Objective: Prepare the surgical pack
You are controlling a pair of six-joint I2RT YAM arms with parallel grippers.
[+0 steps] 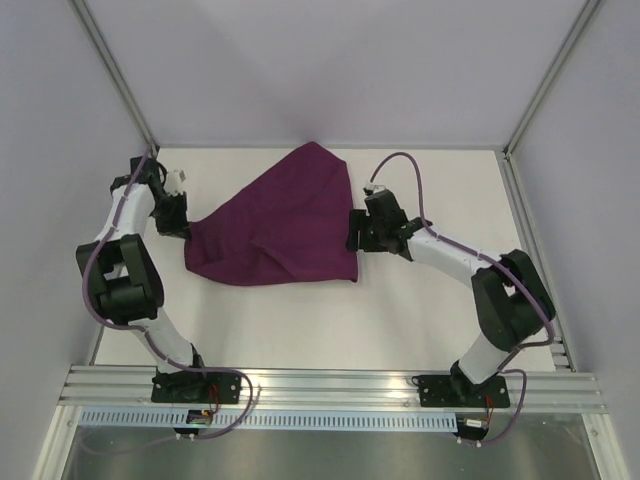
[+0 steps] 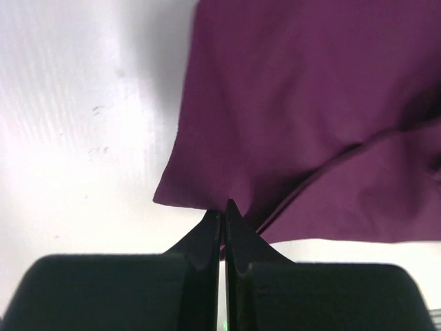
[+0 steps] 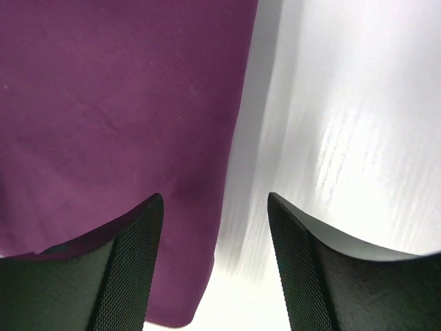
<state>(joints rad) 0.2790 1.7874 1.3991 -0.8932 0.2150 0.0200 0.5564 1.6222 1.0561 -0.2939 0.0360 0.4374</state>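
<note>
The worktop (image 1: 300,320) is white, and the only piece of the surgical pack on it is the purple cloth (image 1: 285,225). No tray, instruments, gauze or packets are in view. The cloth lies in the middle of the worktop, not spread square. It is bunched into a rough triangle with its peak pointing away from the arm bases, its broad side towards them, and a fold running across it.

The two arms flank the cloth, one at each end of its broad side. The left hand (image 2: 222,207) is at the cloth's left corner. Its fingers are pressed tight together with no gap between them, and their tips meet right on the hem, so it appears to be pinching the fabric there. The right hand (image 3: 215,227) is at the cloth's right edge with its fingers spread wide, holding nothing. One finger hangs over the fabric and the other over bare worktop just beside it, so the hem runs between them.

The step in hand looks like folding the cloth up for the pack. One side seems secured and the other is lined up but not yet gripped.

The next move probably calls for the left hand to carry its corner across to the right and let go. Both hands can then come together over the middle of the worktop and lift the cloth. The carry needs to be steady, or the cloth may slip from the thin pinch at the left corner.
</note>
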